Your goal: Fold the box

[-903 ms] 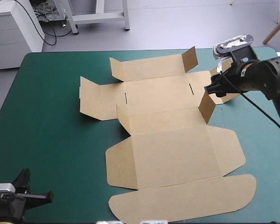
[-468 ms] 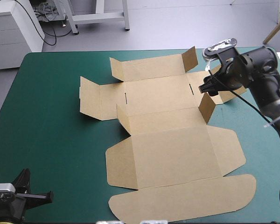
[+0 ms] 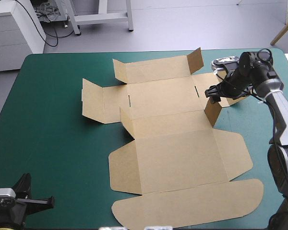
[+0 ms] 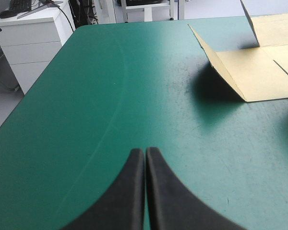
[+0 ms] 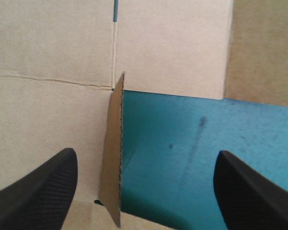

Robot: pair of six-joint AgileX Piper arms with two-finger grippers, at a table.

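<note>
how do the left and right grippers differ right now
The left gripper is shut; the right gripper is open. The left gripper sits over bare cover, apart from the box; the right gripper is at the box, an upright flap between its fingers. Both have black fingers and hold nothing.

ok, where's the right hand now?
In the high view the right hand is open near the table's right edge, fingers either side of the box's upright flap.
</note>
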